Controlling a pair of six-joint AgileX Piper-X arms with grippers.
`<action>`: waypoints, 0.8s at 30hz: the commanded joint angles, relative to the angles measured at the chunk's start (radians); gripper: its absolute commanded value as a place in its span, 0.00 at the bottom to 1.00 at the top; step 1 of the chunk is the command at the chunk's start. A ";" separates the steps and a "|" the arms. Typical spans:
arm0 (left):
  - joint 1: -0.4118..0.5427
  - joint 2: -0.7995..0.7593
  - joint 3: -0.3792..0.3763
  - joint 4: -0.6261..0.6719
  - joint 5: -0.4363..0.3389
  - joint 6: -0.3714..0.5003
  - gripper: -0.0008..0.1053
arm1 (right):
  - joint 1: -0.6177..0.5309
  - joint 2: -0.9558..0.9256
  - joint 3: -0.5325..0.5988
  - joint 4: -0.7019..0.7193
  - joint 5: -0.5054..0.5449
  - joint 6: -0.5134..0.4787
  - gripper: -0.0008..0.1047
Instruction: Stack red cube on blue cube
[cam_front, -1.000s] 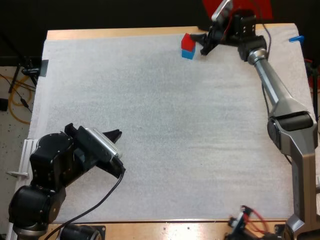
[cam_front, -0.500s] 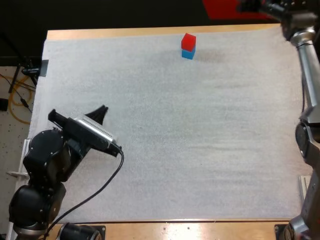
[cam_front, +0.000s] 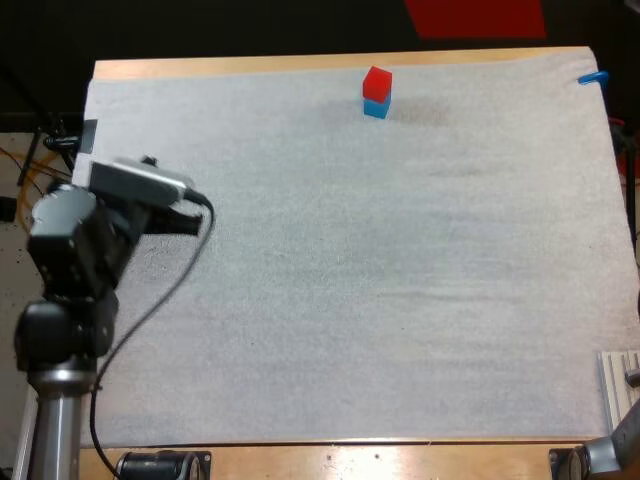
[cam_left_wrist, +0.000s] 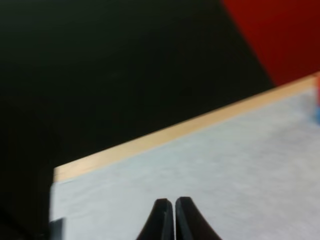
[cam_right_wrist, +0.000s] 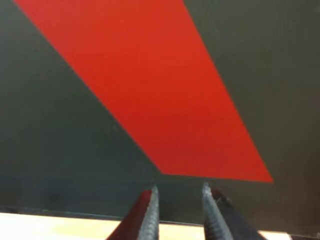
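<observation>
Red cube (cam_front: 377, 80) sits atop blue cube (cam_front: 376, 109) at the mat's (cam_front: 350, 300) twelve o'clock; left gripper (cam_left_wrist: 168, 204), at nine o'clock, has its fingers pressed together, right gripper (cam_right_wrist: 179, 192) has its fingers apart.

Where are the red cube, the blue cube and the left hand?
red cube (cam_front: 377, 82), high view, its middle.
blue cube (cam_front: 376, 109), high view, its visible side.
left hand (cam_left_wrist: 169, 201), left wrist view, between its touching fingertips.

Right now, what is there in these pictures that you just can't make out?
- High view: the blue cube, whose top face is covered by the red cube sitting on it.
- Left wrist view: both cubes, blurred and cut off by the picture's edge, far beyond the shut left gripper.
- Right wrist view: whatever lies below the open right gripper, which points off into dark space.
</observation>
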 joint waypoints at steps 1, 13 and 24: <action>0.032 0.024 -0.033 -0.017 0.004 -0.020 0.01 | -0.016 -0.045 0.041 0.010 -0.003 -0.012 0.22; 0.074 0.064 -0.078 0.026 0.027 -0.020 0.01 | -0.052 -0.400 0.513 0.001 0.058 -0.089 0.22; 0.071 -0.076 -0.075 0.150 0.027 -0.024 0.01 | -0.052 -0.783 0.871 -0.038 0.063 -0.096 0.22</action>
